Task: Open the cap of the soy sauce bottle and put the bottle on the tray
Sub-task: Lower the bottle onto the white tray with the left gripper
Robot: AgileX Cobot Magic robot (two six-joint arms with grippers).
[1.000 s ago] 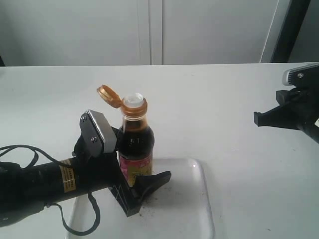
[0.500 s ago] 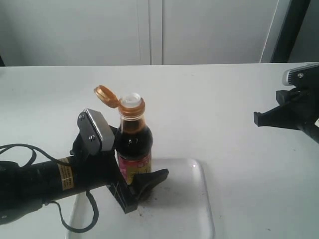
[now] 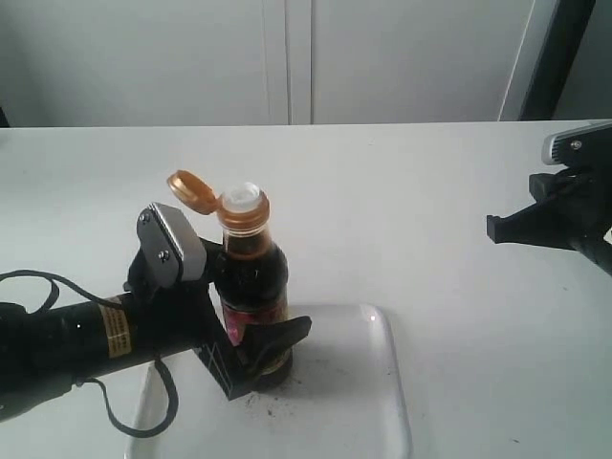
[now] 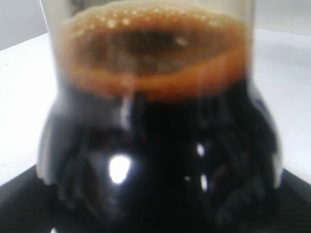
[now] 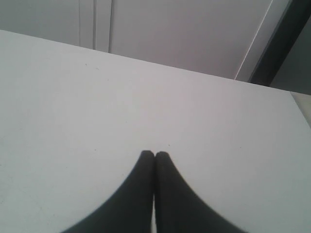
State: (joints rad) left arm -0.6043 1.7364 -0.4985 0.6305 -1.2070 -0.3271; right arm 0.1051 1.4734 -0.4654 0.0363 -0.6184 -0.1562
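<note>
You have the small clear soy sauce bottle of dark brown-black liquid standing upright on the flat, translucent white plastic tray, near the tray's middle from left to right in the exterior view. Its label shows bands of pink, red and yellow, but the print is too small and too covered by the arm to read. The yellow sticker on the left arm's black forearm carries dark print that is also illegible. The small round orange-gold flip-top cap stands open, hinged back toward 10 o'clock from the white pouring spout. Your left gripper has its black fingers open around the bottle's lower body; whether the base rests fully on the tray is hidden behind them. In the left wrist view the bottle fills the frame, blurred, with a foamy amber ring above the dark liquid. Dark specks lie on the tray at the bottle's 6 o'clock. Your right gripper holds nothing, its 2 dark fingertips pressed together above the bare white table; in the exterior view it sits at the 3 o'clock edge, partly cut off.
</note>
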